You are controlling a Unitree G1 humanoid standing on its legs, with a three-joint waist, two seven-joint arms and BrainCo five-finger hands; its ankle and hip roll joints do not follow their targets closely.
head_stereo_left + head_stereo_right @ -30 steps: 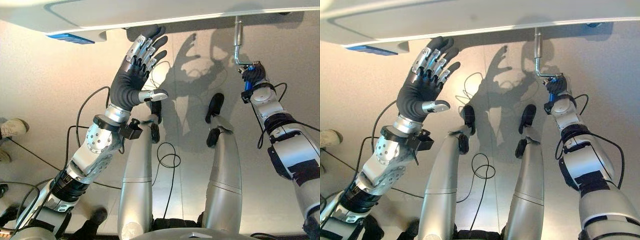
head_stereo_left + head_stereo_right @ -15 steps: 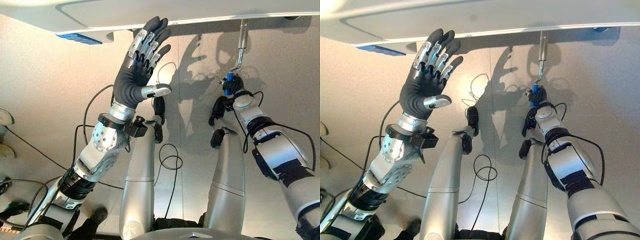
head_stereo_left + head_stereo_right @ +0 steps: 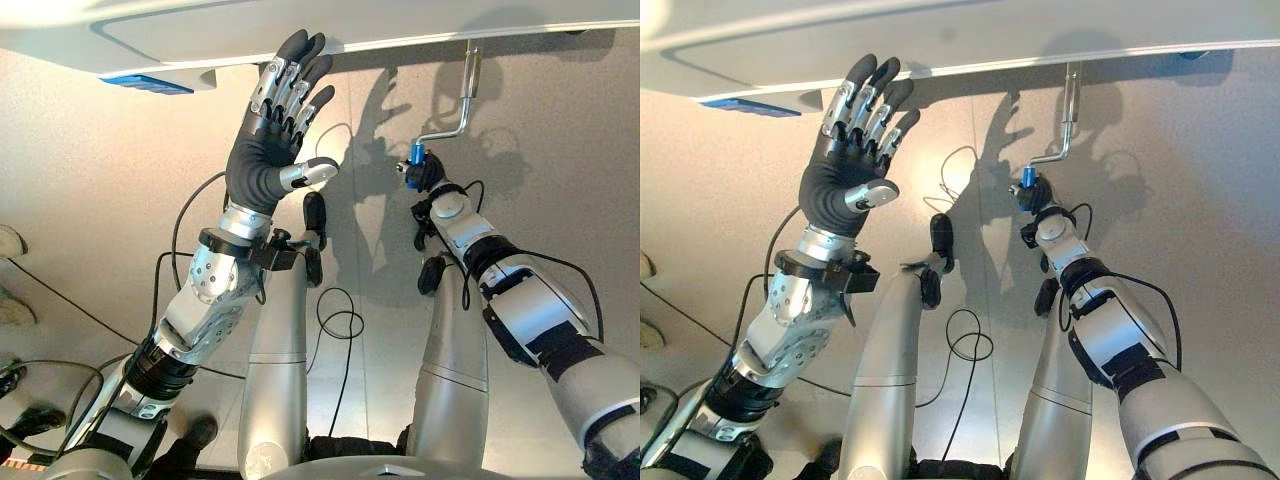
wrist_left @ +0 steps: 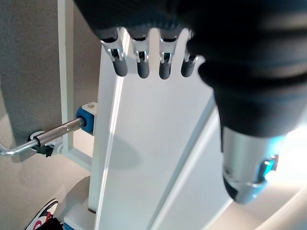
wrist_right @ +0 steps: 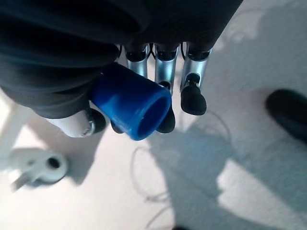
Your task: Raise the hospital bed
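Floor: pale beige, smooth sheet surface (image 3: 90, 180), lit brightly in a patch under the bed edge. Across the far side of the head views runs the white hospital bed frame (image 3: 400, 25), with a small blue fitting (image 3: 145, 82) on its underside toward the robot's left.

Task item: bent silver metal crank rod (image 3: 463, 95) hangs from the bed frame on the robot's right and turns sideways to a blue cylindrical plastic handle (image 3: 416, 155). Right hand (image 3: 424, 175) is clenched round this handle; the right wrist view shows the fingers (image 5: 191, 98) curled over the blue cylinder (image 5: 129, 108), whose hollow end faces the camera.

Left hand (image 3: 275, 140) is raised with palm flat, fingers straight and spread, tips up at the bed frame's edge; released, holding nothing.

View differences: left wrist view shows the white bed panel (image 4: 153, 158) from close up, the crank shaft entering a blue-capped socket (image 4: 86, 117), and a person's shoe (image 4: 41, 218) on the floor. Left eye view shows pale shoes (image 3: 10, 270) at the left edge.
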